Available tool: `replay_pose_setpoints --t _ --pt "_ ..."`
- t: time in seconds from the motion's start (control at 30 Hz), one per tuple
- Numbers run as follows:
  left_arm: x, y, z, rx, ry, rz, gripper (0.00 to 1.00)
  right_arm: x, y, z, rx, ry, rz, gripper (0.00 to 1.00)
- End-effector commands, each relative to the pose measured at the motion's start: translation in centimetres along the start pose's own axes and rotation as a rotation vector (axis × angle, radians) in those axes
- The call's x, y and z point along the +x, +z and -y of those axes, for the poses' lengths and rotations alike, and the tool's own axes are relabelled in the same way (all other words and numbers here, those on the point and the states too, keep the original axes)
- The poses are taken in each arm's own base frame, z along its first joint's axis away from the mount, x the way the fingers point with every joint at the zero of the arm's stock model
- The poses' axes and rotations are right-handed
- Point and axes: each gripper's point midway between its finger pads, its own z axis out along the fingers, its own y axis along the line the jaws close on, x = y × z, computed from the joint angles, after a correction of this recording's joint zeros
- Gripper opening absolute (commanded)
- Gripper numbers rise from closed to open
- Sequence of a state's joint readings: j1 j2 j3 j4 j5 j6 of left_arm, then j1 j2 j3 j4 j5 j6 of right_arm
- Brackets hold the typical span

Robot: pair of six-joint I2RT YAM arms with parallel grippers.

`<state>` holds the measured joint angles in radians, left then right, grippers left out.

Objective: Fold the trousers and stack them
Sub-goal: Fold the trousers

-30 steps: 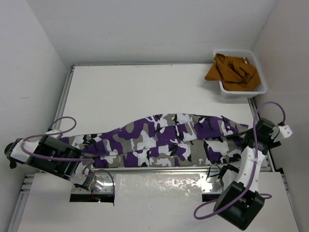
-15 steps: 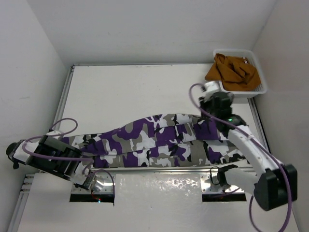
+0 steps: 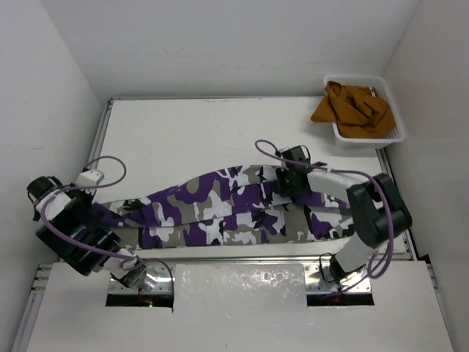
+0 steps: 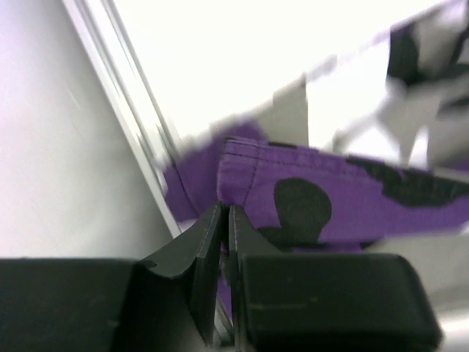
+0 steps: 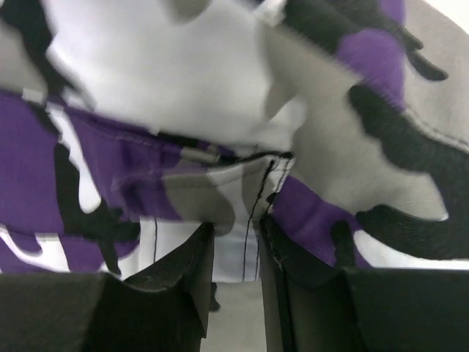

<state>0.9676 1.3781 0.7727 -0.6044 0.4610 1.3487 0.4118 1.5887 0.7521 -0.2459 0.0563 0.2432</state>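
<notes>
Right hand (image 3: 287, 178) moved onto trousers (image 3: 220, 209) middle, pinching fabric, left hand (image 3: 99, 213) clamped on hem

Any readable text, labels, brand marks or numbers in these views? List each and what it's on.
None readable.
The trousers: camouflage print only, no visible tag or lettering.
The white basket and orange-brown garment: no markings visible.
Arms and table: no legible labels; wrist views are blurred.
</notes>
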Motion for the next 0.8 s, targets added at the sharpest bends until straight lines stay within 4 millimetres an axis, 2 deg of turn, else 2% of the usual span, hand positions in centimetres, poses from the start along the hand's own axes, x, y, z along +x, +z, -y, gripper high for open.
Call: replay_pose_setpoints --t 0.0,0.03,0.1,0.13,0.17,0.23,0.27,0.33,0.37,0.47,0.5,0.53,0.57,0.6,0.63,0.67,0.77 --pt "-5.7 1.1 -4.2 -0.120 0.020 0.130 0.07 -0.5 3.9 1.4 0.075 0.096 -0.025 0.29" --pt "-7.0 1.3 -4.8 -0.139 0.027 0.159 0.07 -2.6 4.2 1.4 0.077 0.104 0.013 0.28" --pt "-11.1 1.9 -6.4 -0.179 0.009 0.247 0.06 -4.2 5.0 2.2 0.100 0.129 0.030 0.29" --pt "-12.5 1.9 -7.0 -0.189 -0.006 0.281 0.06 -6.6 4.8 2.5 0.107 0.139 0.073 0.29" --pt "-15.1 1.6 -8.2 -0.185 -0.044 0.345 0.06 -7.6 4.7 3.0 0.111 0.153 0.090 0.29" --pt "-17.7 1.1 -9.7 -0.189 -0.067 0.412 0.06 -10.0 4.0 3.0 0.089 0.150 0.133 0.29" --pt "-19.4 0.5 -11.0 -0.198 -0.066 0.446 0.05 -10.8 3.6 3.3 0.084 0.142 0.147 0.31" --pt "-20.8 0.1 -11.6 -0.191 -0.063 0.480 0.05 -12.5 2.2 3.8 0.066 0.159 0.186 0.32" --pt "-21.6 -0.4 -11.9 -0.194 -0.036 0.495 0.05 -13.9 0.8 3.9 0.045 0.178 0.225 0.34" --pt "-22.2 -1.2 -10.9 -0.159 0.019 0.508 0.04 -15.0 -2.0 5.1 0.009 0.281 0.263 0.40" --pt "-22.1 -1.4 -10.5 -0.152 0.033 0.503 0.04 -15.2 -3.0 5.6 0.014 0.320 0.276 0.46" --pt "-21.8 -1.6 -9.9 -0.143 0.043 0.498 0.04 -14.9 -4.9 6.5 0.002 0.430 0.279 0.50" --pt "-21.3 -1.5 -9.3 -0.130 0.061 0.482 0.04 -13.9 -5.4 7.0 0.005 0.498 0.260 0.59" --pt "-21.1 -1.6 -8.9 -0.124 0.075 0.477 0.04 -12.4 -6.1 7.6 0.017 0.568 0.219 0.62" --pt "-20.7 -1.7 -8.3 -0.122 0.087 0.471 0.04 -11.8 -7.5 9.1 0.040 0.693 0.231 0.64" --pt "-20.4 -1.6 -7.9 -0.117 0.099 0.459 0.04 -10.5 -7.9 9.9 0.075 0.755 0.212 0.64" --pt "-19.9 -1.6 -7.5 -0.103 0.086 0.441 0.04 -4.5 -8.4 12.7 0.221 0.957 0.108 0.67"
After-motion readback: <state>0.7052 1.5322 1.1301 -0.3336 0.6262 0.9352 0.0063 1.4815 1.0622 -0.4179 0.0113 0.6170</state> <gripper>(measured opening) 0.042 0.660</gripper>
